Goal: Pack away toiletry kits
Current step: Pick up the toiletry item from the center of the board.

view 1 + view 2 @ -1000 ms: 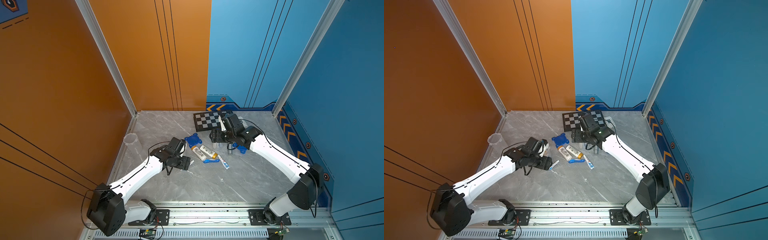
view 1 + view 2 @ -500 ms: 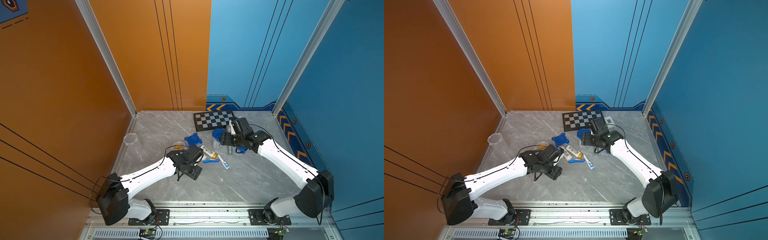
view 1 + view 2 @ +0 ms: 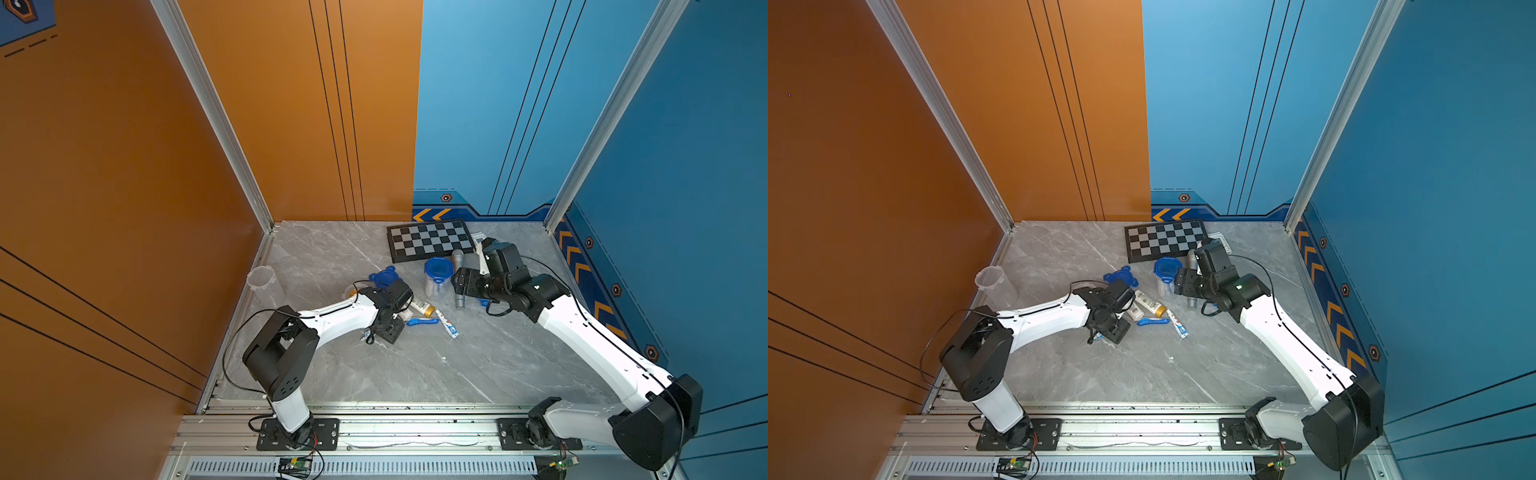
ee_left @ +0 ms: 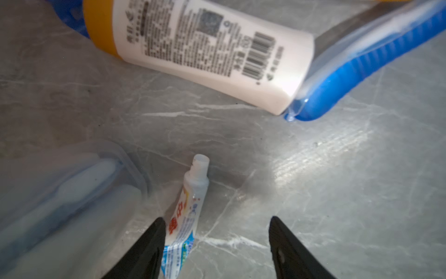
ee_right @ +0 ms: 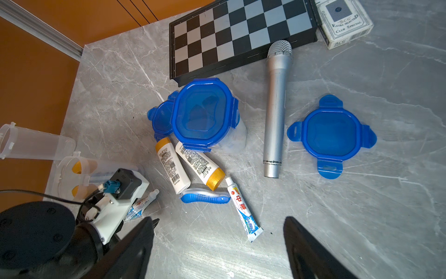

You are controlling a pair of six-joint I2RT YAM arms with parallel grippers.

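I'm roughly a third through: one cup lidded; bottles and toothbrush lying loose; left gripper straddling a toothpaste tube, fingers apart; right gripper hanging spread, empty.

2 white bottles w/ orange caps lie flat, touching blue toothbrush; toothpaste tube alongside; lidded clear cup upright nearby; loose blue lid apart.

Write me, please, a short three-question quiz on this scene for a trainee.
1. True or false: the right end effector is open and empty.
2. The lidded cup is: A) upright; B) on its side; C) inverted.
3. Which item lies between the left end effector's jaws?
Key: 1 true; 2 A; 3 toothpaste.
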